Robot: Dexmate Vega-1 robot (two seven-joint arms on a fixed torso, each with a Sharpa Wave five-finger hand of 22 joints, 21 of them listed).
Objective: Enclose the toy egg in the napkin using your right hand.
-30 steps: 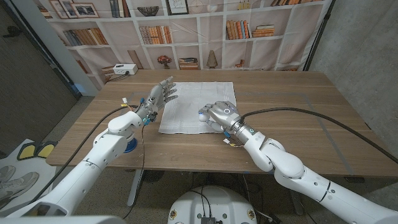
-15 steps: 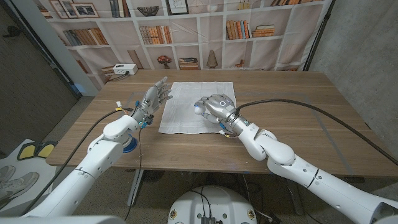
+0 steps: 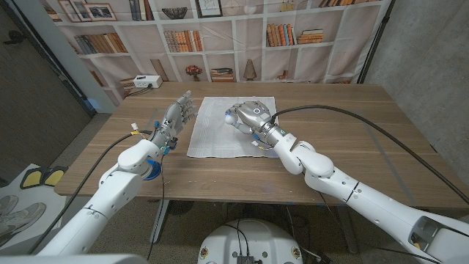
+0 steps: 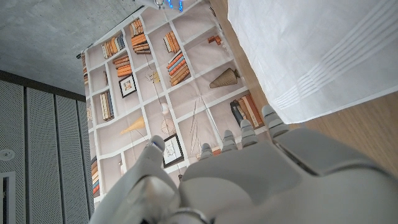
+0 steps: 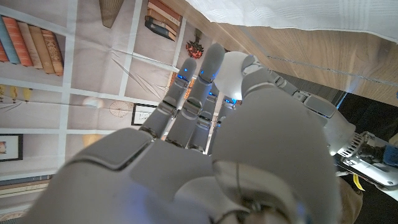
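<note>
A white napkin [image 3: 220, 136] lies spread on the wooden table [image 3: 352, 139], a little left of centre. My right hand [image 3: 251, 117] hovers over the napkin's far half and grips a small white toy egg [image 3: 232, 118]. In the right wrist view the egg [image 5: 235, 70] sits between the thumb and the curled fingers [image 5: 193, 93], with the napkin [image 5: 311, 15] beyond. My left hand [image 3: 176, 115] stands by the napkin's left edge with its fingers apart and nothing in it. The left wrist view shows that hand [image 4: 249, 174] beside the napkin's striped hem [image 4: 317, 56].
A white box [image 3: 146, 81] stands at the table's far left corner. A bookshelf backdrop [image 3: 220, 37] runs behind the table. Black cables [image 3: 366, 136] trail across the table's right side from my right arm. Bare wood lies to the napkin's right.
My right hand has carried the egg away from me, from just nearer than the napkin's middle to over its far half. My left hand has shifted slightly to the left.
</note>
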